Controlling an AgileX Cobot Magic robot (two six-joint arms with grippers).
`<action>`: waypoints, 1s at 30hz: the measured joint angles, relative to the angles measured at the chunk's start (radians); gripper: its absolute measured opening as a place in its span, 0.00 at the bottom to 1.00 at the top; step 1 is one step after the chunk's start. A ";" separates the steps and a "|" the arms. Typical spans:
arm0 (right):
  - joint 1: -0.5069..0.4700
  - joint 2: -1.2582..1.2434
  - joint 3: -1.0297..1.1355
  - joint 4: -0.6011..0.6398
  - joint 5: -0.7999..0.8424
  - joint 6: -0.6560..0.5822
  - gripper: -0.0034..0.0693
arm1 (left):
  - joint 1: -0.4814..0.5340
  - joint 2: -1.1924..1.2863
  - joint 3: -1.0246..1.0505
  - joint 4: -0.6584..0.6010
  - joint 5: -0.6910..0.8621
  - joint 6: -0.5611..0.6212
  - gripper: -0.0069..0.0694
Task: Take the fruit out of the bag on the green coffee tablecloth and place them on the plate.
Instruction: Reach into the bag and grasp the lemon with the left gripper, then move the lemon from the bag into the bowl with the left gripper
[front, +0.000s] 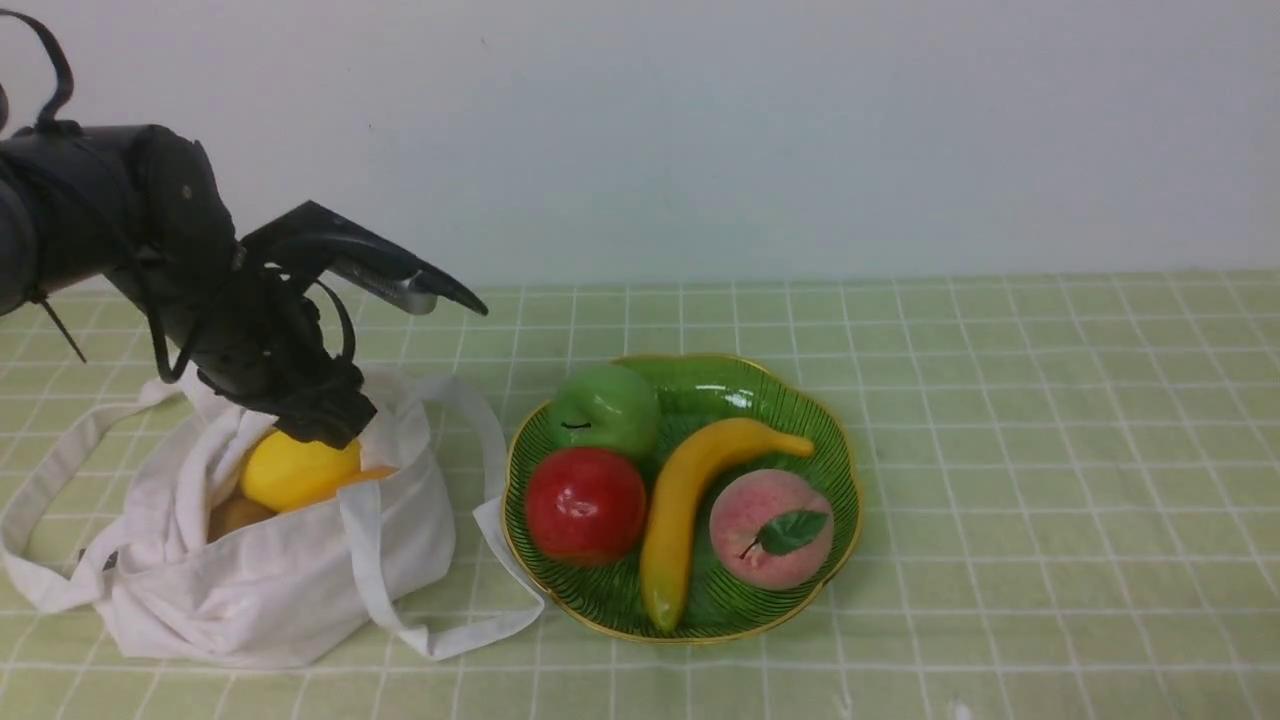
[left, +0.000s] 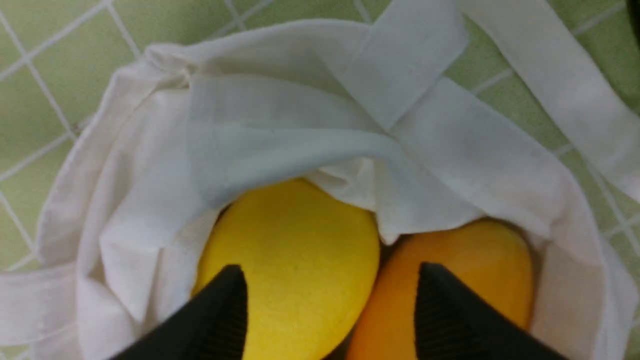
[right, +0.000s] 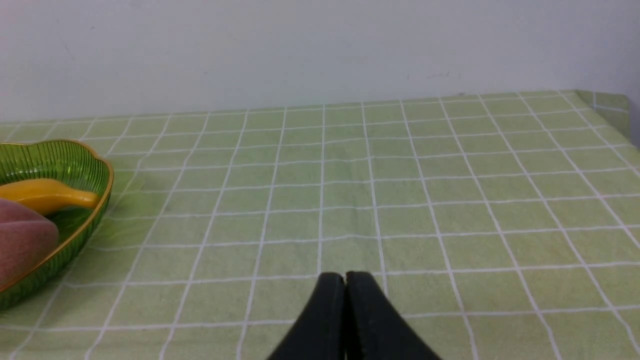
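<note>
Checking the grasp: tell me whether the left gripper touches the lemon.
Cannot tell. The left wrist view shows the open left gripper over the lemon, neither contact nor gap visible.

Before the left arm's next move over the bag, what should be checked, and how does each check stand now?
1. Left gripper open: ok, jaws apart above the soft white cloth tote.
2. Jaws centred on one fruit: not ok; one fingertip over the smooth yellow lemon, the other over the glossy orange fruit.
3. Cloth off fruit: not ok; a fold drapes over both.
4. Room on the glossy dark green ribbed plate: cannot tell; green apple, red apple, yellow banana and pink peach crowd it.
5. Right gripper clear: ok, shut, absent from the front view.
</note>
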 joint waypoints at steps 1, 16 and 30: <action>0.000 0.000 0.000 0.000 0.000 0.000 0.03 | 0.000 0.014 0.000 0.001 -0.002 0.003 0.72; 0.000 0.000 0.000 0.000 0.000 0.000 0.03 | 0.000 0.119 -0.017 0.152 -0.072 0.002 0.83; 0.000 0.000 0.000 0.000 0.000 0.000 0.03 | -0.003 0.095 -0.047 0.227 0.120 -0.136 0.77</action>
